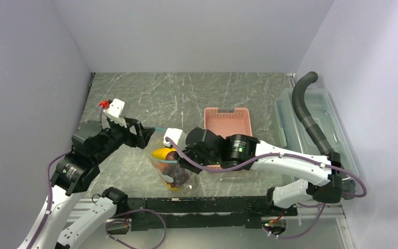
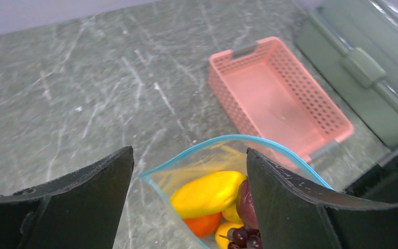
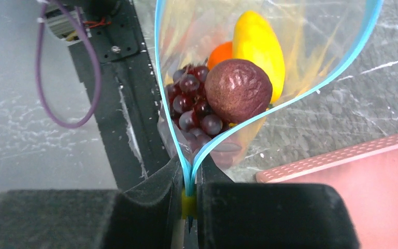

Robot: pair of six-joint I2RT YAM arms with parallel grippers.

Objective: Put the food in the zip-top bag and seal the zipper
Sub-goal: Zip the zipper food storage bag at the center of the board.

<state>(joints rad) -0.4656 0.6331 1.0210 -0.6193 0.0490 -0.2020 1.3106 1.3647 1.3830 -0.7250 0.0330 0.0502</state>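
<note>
The zip-top bag (image 1: 172, 167) hangs from my right gripper with its mouth spread wide. Its teal zipper (image 2: 228, 139) forms an open loop. Inside lies the food: a long yellow piece (image 2: 207, 193), an orange fruit (image 2: 204, 224), dark grapes (image 3: 189, 104) and a round purple fruit (image 3: 237, 89). My right gripper (image 3: 190, 174) is shut on the zipper's (image 3: 167, 93) end, where the two strips meet. My left gripper (image 2: 189, 151) is open over the bag's other end, with the bag's corner between its fingers (image 2: 93, 192) and nothing gripped.
An empty pink perforated basket (image 1: 227, 122) sits to the right of the bag and shows in both wrist views (image 2: 285, 98) (image 3: 352, 181). A rigid clear bin (image 1: 311, 124) and a black corrugated hose (image 1: 306, 106) are at the right. The black base rail (image 1: 202, 205) runs along the near edge.
</note>
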